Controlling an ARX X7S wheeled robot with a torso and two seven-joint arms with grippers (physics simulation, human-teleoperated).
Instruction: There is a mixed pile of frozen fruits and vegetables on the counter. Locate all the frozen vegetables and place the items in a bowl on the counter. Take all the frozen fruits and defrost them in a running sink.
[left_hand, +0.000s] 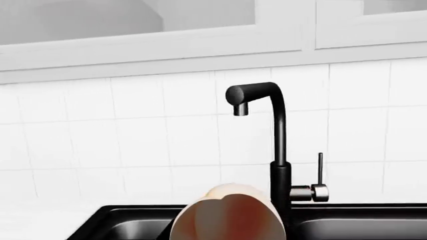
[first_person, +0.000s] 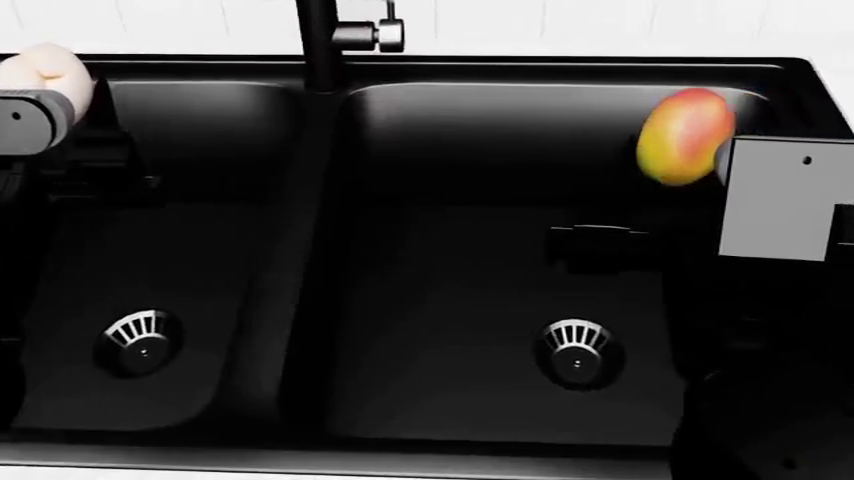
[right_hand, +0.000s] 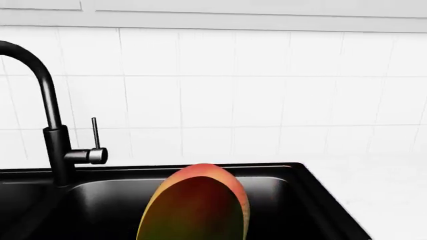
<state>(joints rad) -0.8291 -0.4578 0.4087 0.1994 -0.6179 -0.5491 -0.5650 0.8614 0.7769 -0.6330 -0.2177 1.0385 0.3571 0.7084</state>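
Your left gripper (first_person: 34, 110) sits over the left basin of the sink (first_person: 200, 130), apparently holding a pale, peach-toned fruit (first_person: 51, 75); the fingers aren't visible, so you can't tell how they stand. The faucet (left_hand: 267, 125) rises between the basins with no water visible at the spout, its thin lever (left_hand: 320, 170) upright. Your right gripper (first_person: 747, 170) seems to carry the mango (first_person: 685, 135) over the right basin; the grip itself is hidden. Both drain strainers (first_person: 577, 352) are bare. A frozen mango is probably hard, smooth and slick, fairly light; take it across the fat middle, not the tapered ends. No brands, labels or writing anywhere.
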